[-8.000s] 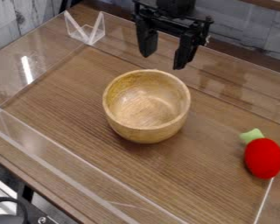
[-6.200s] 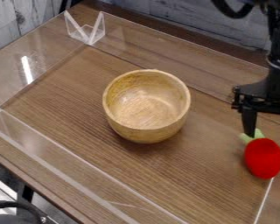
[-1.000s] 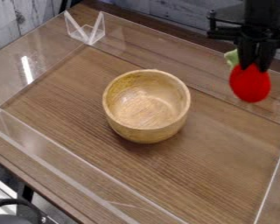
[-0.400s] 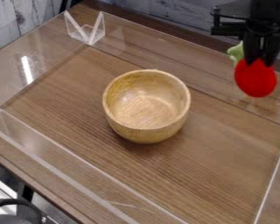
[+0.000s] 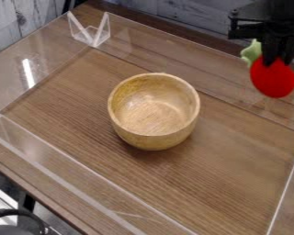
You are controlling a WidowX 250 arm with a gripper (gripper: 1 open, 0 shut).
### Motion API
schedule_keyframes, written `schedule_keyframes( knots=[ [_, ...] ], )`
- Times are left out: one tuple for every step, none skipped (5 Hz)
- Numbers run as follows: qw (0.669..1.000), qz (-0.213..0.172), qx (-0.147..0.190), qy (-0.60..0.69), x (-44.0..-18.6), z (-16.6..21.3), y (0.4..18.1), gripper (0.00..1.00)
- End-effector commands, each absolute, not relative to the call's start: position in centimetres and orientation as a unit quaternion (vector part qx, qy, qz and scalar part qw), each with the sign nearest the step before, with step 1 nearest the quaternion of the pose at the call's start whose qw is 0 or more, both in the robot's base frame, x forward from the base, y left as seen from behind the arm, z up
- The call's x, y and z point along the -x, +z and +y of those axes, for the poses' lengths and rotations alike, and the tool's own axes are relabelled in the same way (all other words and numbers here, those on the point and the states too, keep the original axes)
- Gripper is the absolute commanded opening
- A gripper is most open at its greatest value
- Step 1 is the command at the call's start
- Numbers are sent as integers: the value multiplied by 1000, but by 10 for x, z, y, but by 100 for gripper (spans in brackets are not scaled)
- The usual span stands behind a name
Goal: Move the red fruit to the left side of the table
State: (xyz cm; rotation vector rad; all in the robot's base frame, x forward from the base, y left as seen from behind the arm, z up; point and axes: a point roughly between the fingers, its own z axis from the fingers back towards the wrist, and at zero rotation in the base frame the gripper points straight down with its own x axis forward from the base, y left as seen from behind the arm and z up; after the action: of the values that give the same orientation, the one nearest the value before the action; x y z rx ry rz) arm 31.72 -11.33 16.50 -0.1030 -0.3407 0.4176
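Camera view: the black pincer [image 5: 274, 57], at two o'clock from the wooden bowl [image 5: 154, 111], is clamped on the red fruit [image 5: 274, 77], which hangs clear above the tabletop [image 5: 223, 170] near its right acrylic wall.

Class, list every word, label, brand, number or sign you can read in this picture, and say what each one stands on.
None: no readable text on the wooden bowl, the red fruit, the claw, the table or its clear acrylic walls.
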Motion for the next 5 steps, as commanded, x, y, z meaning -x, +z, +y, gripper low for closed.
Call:
schedule_keyframes(
  knots=[
    [951,-203,75,219,-316,-104,197,0],
    [945,-216,86,231,-313,-79,213,0],
    [940,-220,80,248,-305,-37,218,0],
    [942,-218,71,247,-301,8,216,0],
    [944,-211,61,245,-296,43,209,0]
  ],
)
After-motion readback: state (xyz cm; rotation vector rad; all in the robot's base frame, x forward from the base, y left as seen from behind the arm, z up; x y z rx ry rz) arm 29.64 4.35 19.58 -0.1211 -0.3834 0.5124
